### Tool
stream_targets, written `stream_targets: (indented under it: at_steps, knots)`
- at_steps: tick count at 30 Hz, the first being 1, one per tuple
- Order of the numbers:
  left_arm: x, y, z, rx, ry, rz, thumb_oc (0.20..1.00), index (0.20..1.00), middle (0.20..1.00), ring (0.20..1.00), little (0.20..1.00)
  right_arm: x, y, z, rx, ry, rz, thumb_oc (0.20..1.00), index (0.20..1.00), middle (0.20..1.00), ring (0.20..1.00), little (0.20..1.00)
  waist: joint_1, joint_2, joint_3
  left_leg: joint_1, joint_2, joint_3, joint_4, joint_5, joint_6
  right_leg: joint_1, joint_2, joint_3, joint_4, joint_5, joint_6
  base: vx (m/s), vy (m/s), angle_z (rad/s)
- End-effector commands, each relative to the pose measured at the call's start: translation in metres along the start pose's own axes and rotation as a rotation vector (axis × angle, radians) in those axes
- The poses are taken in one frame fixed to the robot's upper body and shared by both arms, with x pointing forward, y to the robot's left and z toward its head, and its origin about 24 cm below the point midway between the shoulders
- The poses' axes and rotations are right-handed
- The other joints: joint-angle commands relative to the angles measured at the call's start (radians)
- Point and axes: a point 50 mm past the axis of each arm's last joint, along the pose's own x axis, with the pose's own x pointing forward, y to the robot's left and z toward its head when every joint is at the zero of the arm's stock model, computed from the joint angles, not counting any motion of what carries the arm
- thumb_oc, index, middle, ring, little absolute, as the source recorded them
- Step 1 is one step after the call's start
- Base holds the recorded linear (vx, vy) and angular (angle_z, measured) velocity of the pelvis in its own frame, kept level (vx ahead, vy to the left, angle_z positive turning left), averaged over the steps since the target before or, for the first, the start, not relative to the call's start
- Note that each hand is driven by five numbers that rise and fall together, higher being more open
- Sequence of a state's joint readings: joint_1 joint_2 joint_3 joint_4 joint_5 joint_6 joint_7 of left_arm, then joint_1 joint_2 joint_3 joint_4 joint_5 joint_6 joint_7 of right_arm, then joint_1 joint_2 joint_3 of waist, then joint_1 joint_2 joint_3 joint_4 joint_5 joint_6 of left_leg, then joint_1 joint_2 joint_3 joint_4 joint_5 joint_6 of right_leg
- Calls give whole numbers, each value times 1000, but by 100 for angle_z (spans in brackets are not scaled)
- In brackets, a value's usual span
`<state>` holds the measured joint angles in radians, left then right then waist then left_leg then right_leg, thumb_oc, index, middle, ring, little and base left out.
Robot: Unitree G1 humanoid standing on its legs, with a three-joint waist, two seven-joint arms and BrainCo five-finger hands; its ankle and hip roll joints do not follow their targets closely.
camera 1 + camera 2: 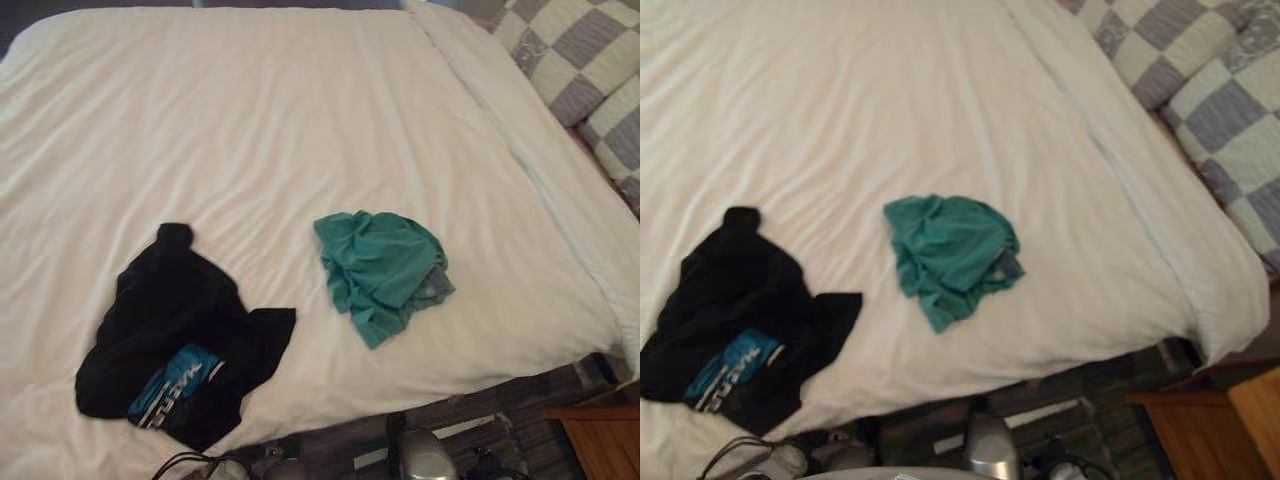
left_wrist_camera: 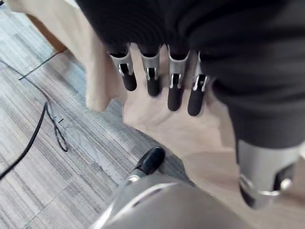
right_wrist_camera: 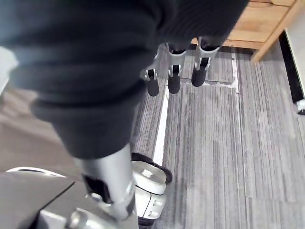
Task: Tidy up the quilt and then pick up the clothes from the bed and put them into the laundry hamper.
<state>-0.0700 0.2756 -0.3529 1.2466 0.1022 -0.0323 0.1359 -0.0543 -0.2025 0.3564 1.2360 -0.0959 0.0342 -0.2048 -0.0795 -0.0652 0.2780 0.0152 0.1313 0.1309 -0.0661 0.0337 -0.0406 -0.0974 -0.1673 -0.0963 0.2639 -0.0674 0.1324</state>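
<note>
White quilt (image 1: 300,120) lies flat; black garment (image 1: 175,335) and teal garment (image 1: 380,265) await collection, left hand (image 2: 162,81) and right hand (image 3: 176,71) hanging slack, empty

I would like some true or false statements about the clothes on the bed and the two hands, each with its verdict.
1. Two garments lie on the quilt. True.
2. The black garment lies to the robot's right of the teal one. False: it lies to its left, nearer the bed's edge.
3. The left hand holds the teal garment. False: its fingers hang straight and hold nothing.
4. The right hand hangs over the floor, holding nothing. True.
5. The two garments overlap. False: bare quilt lies between them.
</note>
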Motion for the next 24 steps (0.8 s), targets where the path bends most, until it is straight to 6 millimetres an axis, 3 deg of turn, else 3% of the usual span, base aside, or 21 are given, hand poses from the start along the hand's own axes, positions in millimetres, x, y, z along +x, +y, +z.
stream_targets:
  at_steps: [1, 2, 3, 6, 9, 10, 13, 14, 15, 17, 18, 19, 20, 24]
  knots:
    - [2, 16, 6, -5, -9, 79, 1000, 1000, 1000, 1000, 1000, -2, 12, 42, -51, -167, 52, 1000, 1000, 1000, 1000, 1000, 9, 5, 0, -26, -2, -66, 131, -133, -12, 56, 26, 118, 43, 10, 52, -180, -82, 14]
    - [1, 10, -2, -35, 14, 70, 1000, 1000, 1000, 1000, 1000, -2, 12, 46, -64, -184, 52, 1000, 1000, 1000, 1000, 1000, 37, 1, -13, -59, -24, -84, 147, -122, -10, 108, 40, 162, 52, -4, 43, -174, -80, 14]
    - [1, 10, -2, -35, 15, 70, 1000, 1000, 1000, 1000, 1000, -2, 12, 46, -64, -184, 52, 1000, 1000, 1000, 1000, 1000, 36, 0, -13, -59, -25, -85, 149, -124, -9, 109, 38, 162, 52, -5, 44, -157, -118, 14]
    - [1, 7, 3, -116, 8, 78, 1000, 1000, 1000, 1000, 1000, -1, 7, 53, -90, -207, 33, 1000, 1000, 1000, 1000, 1000, 73, -11, -18, -146, -39, -73, 210, -98, -30, 211, 28, 129, -116, -124, -2, -190, -146, 34]
    - [1, 2, 4, -199, 17, 70, 1000, 1000, 1000, 1000, 1000, 1, -5, 61, -125, -219, -6, 1000, 1000, 1000, 1000, 1000, 92, 31, 9, -207, -10, -67, 206, -13, -65, 216, 46, 108, -212, -138, -31, -348, -148, 1]
    - [1, -2, 7, -254, 13, 62, 1000, 1000, 1000, 1000, 1000, 3, -19, 67, -127, -224, -48, 1000, 1000, 1000, 1000, 1000, 109, 56, 49, -245, -10, -126, 194, 34, -118, 182, 52, 107, -238, -120, -45, -563, -90, -5]
    - [1, -5, 8, -290, 15, 54, 1000, 1000, 1000, 1000, 1000, 5, -28, 68, -123, -218, -80, 1000, 1000, 1000, 1000, 1000, 101, 54, 63, -246, -33, -178, 210, -10, -124, 151, 41, 96, -268, -84, -44, -429, -66, 3]
    - [0, -9, 8, -311, 18, 47, 1000, 1000, 1000, 1000, 1000, 5, -27, 61, -99, -194, -78, 1000, 1000, 1000, 1000, 1000, 70, 41, 51, -195, -20, -124, 271, -72, -101, 126, 16, 66, -284, -47, -38, -201, -25, 26]
    - [0, -9, 8, -311, 18, 48, 1000, 1000, 1000, 1000, 1000, 5, -27, 61, -99, -194, -78, 1000, 1000, 1000, 1000, 1000, 69, 41, 49, -198, -20, -124, 270, -70, -101, 123, 16, 66, -284, -45, -38, -276, -32, 37]
    - [0, -13, 6, -300, 24, 26, 1000, 1000, 1000, 1000, 1000, 6, -27, 47, -54, -142, -70, 1000, 1000, 1000, 1000, 1000, 23, 41, 11, -67, 9, -27, 276, -127, -85, 90, 15, 28, -278, -31, -35, -170, 20, 36]
    - [-1, -15, 1, -278, 47, 17, 1000, 1000, 1000, 1000, 1000, 6, -23, 38, -25, -105, -54, 1000, 1000, 1000, 1000, 1000, 1, 53, -9, -10, 6, -11, 223, -157, -72, 78, 24, 15, -270, -25, -33, -83, 45, 15]
    - [-1, -16, 1, -278, 47, 16, 1000, 1000, 1000, 1000, 1000, 6, -23, 38, -25, -104, -54, 1000, 1000, 1000, 1000, 1000, 3, 55, -5, 0, 7, -9, 216, -158, -72, 84, 26, 16, -270, -27, -33, -28, 134, 25]
    - [-2, -19, 0, -270, 55, 13, 1000, 1000, 1000, 1000, 1000, 6, -21, 30, 15, -72, -52, 1000, 1000, 1000, 1000, 1000, -17, 71, -30, 29, 20, 11, 120, -141, -79, 81, 30, -3, -271, -23, -22, -39, 96, 37]
    - [-4, -24, -10, -330, 102, 14, 1000, 1000, 1000, 1000, 1000, 4, -12, 7, 90, 16, -34, 1000, 1000, 1000, 1000, 1000, -25, 71, -65, 86, 24, 9, 9, -113, -79, 101, 30, -19, -279, -15, -13, 2, 80, 46]
